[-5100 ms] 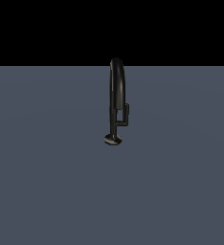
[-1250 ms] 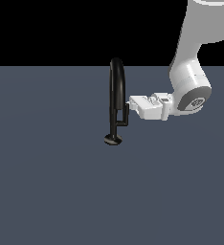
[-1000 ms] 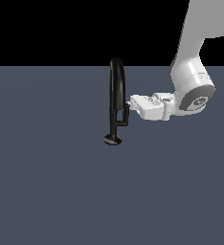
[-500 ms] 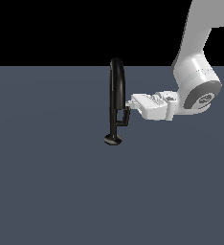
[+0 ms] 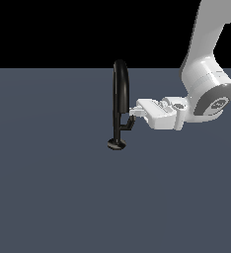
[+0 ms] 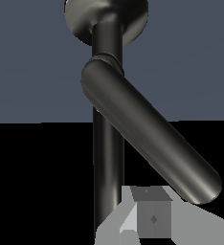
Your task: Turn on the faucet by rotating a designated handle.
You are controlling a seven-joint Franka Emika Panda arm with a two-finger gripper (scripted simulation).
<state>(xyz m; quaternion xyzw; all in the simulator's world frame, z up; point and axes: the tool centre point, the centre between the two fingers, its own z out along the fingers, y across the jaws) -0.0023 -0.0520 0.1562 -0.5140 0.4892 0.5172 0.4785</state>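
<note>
- Faucet [image 5: 120, 94] stood upright on the flat grey floor [image 5: 48, 197], approx. in the middle of the scene, its small round base disc touching the floor.
- Handle [image 5: 129, 124], a short black bar, branched from the lower stem on the exterior view's right, tilted a bit.
- Gripper [image 5: 132, 112] came in horizontally from the exterior view's right; its tips were at the handle's upper end.
- White arm [image 5: 206, 74] rose to the upper right corner and left the picture there.
- Pincer state: I cannot tell if open or closed; fingers too small in exterior view, and wrist view showed only one pale finger pad [image 6: 152, 217] near the handle [image 6: 147, 139].
</note>
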